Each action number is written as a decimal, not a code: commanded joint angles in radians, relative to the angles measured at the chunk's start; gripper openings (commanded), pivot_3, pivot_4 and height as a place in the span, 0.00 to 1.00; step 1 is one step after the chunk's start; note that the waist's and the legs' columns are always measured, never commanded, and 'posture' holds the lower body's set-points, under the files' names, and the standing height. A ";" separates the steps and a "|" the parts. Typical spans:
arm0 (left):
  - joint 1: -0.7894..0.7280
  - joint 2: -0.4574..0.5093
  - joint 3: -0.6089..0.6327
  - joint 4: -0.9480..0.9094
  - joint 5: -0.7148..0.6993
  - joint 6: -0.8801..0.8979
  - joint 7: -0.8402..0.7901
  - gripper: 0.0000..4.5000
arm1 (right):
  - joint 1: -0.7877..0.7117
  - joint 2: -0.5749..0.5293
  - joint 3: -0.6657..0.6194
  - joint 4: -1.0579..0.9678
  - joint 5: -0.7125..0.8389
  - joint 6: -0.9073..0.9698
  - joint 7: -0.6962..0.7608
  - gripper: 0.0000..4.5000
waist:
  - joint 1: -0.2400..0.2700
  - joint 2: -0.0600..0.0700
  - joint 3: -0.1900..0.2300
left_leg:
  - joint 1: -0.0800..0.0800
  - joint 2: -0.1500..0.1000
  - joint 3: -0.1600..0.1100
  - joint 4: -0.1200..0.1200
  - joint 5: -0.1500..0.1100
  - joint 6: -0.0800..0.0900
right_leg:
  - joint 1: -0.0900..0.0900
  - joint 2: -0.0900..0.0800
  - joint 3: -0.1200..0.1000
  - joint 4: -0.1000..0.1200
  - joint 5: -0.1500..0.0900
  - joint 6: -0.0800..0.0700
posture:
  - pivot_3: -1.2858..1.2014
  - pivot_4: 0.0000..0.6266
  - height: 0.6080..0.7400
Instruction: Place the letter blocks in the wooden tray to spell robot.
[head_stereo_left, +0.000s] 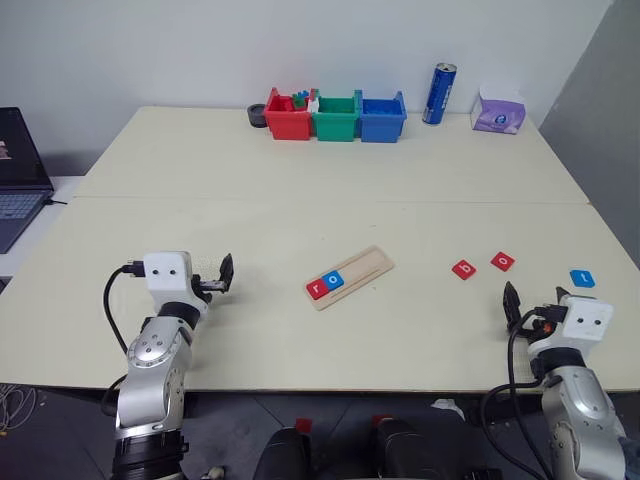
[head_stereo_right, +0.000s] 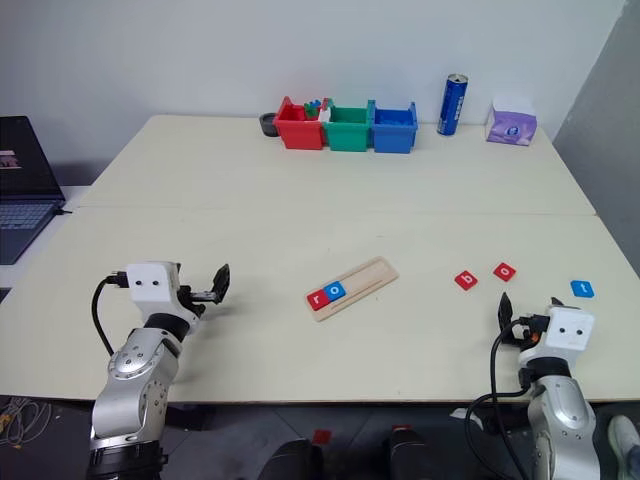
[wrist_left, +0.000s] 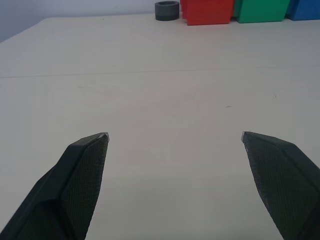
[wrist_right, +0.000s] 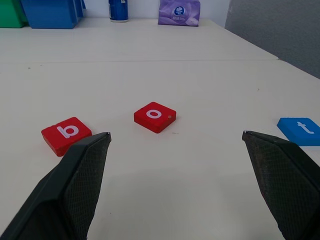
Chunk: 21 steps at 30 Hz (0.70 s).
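Letter blocks, five on your table (head_stereo_left: 300, 200), listed from the tray outward:

- Red "r" block (head_stereo_left: 319, 289) and blue "o" block (head_stereo_left: 335, 281): both seated side by side, touching, in the groove at the left end of the wooden tray (head_stereo_left: 365, 268). The rest of the groove is bare.
- Wooden tray: lies near the middle of the front tabletop, set at a slant, its right end angled away from you.
- Red "b" block (wrist_right: 66, 135): flat on the table, well to the right of the tray, white letter up.
- Red "o" block (wrist_right: 155, 116): just beside the "b", a little farther back and to the right, not touching it.
- Blue "t" block (wrist_right: 300, 131): farther right again, near the right edge of the table, apart from the two red ones.

Your grippers:

- Left gripper (wrist_left: 175, 137): fingers spread wide, nothing between them; it hovers over bare tabletop to the left of the tray, well apart from it.
- Right gripper (wrist_right: 176, 134): fingers spread wide, holding nothing; it sits at the front right of the table, pointing toward the "b", "o" and "t" blocks, short of all three.

Back edge of the table:

- Red bin (head_stereo_left: 288, 117), green bin (head_stereo_left: 335, 117) and blue bin (head_stereo_left: 383, 117) in a touching row; small coloured pieces show in the red one.
- Dark round ring (wrist_left: 166, 10) just left of the red bin.
- Blue can (head_stereo_left: 438, 94), upright, right of the bins.
- Purple tissue pack (head_stereo_left: 498, 112) beside the can.

Off the table's left side: open laptop (head_stereo_left: 20, 180).
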 joint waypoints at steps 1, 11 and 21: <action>0.010 0.005 0.002 -0.062 -0.008 -0.038 -0.018 1.00 | -0.013 -0.012 -0.020 -0.016 0.004 -0.026 -0.002 0.99 | 0.000 0.000 0.000 | 0.000 0.000 0.000 0.000 0.000 0.000 | 0.000 0.000 0.000 0.000 0.000 0.000 | 0.52 0.24 1.00; 0.010 0.016 -0.029 -0.074 0.024 -0.086 -0.023 1.00 | -0.004 -0.007 -0.017 -0.029 0.003 -0.021 -0.007 0.99 | 0.000 0.000 0.000 | 0.000 0.000 0.000 0.000 0.000 0.000 | 0.000 0.000 0.000 0.000 0.000 0.000 | 0.52 0.24 1.00; -0.020 0.039 -0.051 -0.046 -0.043 -0.053 -0.135 1.00 | 0.027 -0.014 0.005 -0.075 0.000 -0.015 0.014 0.99 | 0.000 0.000 0.000 | 0.000 0.000 0.000 0.000 0.000 0.000 | 0.000 0.000 0.000 0.000 0.000 0.000 | 0.52 0.24 1.00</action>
